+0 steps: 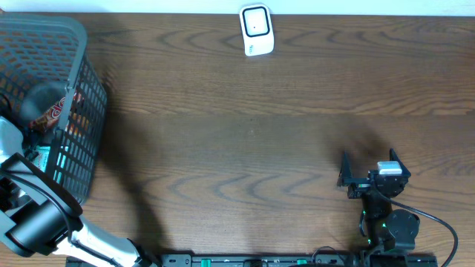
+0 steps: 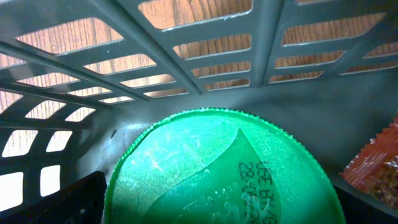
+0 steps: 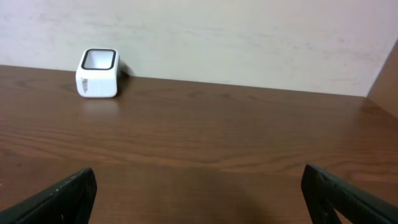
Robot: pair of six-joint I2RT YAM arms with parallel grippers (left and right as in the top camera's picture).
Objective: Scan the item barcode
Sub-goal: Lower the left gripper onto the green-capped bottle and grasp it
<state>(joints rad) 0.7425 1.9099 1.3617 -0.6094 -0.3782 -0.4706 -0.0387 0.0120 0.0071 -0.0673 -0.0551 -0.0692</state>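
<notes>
Scanning looks barely begun: the left gripper (image 1: 31, 132) hangs released over the green lid (image 2: 217, 171) in the basket (image 1: 83, 81) at nine o'clock, the right gripper (image 1: 369, 167) idles released at three o'clock, and grasping, lifting and presenting to the scanner (image 1: 257, 30) at twelve o'clock remain.

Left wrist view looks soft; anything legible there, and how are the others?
Left wrist: round green plastic lid close-up, pale sheen, date print legible; overhead: soft arm shadows on brown wooden table; right wrist: even light, white box-shaped scanner sharp.
</notes>
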